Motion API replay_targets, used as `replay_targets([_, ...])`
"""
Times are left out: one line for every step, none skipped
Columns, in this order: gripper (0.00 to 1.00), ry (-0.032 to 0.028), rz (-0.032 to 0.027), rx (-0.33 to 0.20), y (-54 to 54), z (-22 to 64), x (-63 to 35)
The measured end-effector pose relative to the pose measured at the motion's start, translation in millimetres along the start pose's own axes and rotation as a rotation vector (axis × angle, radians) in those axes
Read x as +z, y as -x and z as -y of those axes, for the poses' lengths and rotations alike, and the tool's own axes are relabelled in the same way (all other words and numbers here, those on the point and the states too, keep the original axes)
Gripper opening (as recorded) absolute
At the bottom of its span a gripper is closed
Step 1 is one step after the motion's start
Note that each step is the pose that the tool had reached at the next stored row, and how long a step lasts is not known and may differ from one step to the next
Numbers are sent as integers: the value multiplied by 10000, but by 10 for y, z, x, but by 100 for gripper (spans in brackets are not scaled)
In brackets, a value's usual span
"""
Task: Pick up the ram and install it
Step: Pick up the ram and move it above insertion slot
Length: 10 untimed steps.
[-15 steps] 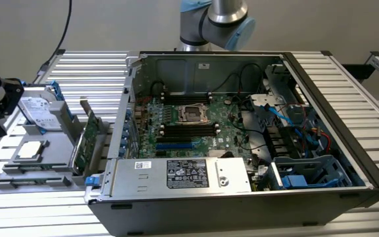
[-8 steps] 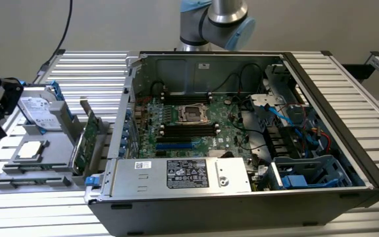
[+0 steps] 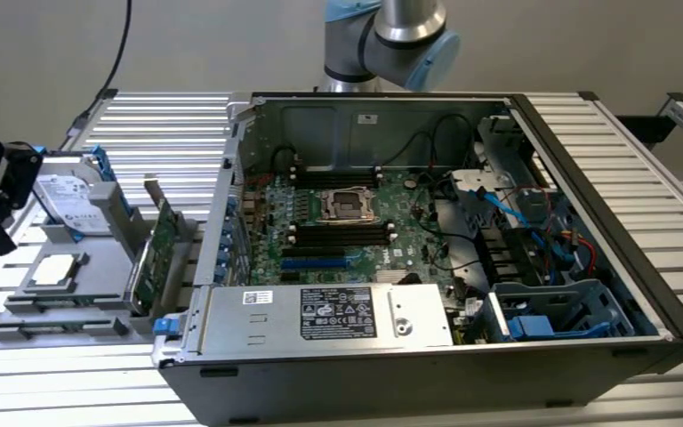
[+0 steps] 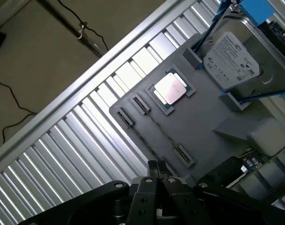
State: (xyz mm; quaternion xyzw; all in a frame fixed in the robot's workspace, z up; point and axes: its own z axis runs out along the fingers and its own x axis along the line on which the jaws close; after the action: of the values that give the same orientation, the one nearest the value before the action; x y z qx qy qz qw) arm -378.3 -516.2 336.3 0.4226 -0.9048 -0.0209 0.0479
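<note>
closed end effector [image 4: 156, 172] hangs over gray tray [image 4: 203, 115], ram's position unclear.

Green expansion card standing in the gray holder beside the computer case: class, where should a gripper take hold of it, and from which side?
Probably the free upper edge of the green expansion card, approached from above, jaws pinching its two flat faces. It stands on edge in the gray holder, so its lower edge is seated and the top is exposed.
</note>
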Motion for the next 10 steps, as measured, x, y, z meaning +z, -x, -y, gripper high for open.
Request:
replay_targets([11,-27,-2,-180,0,0,8])
replay_targets([11,-54,-3,-358,1,1,15])
replay_targets([11,-81,-6,-538,2,2,23])
replay_targets([11,-104,-10,-718,2,3,33])
replay_targets([11,-124,-19,-906,3,4,44])
replay_targets([11,-140,-30,-1086,4,5,56])
replay_targets([11,-156,-41,-1264,5,6,69])
replay_targets([11,-171,-50,-1444,5,7,82])
replay_targets([11,-186,-60,-1623,6,8,94])
replay_targets([11,-202,-68,-1801,7,9,106])
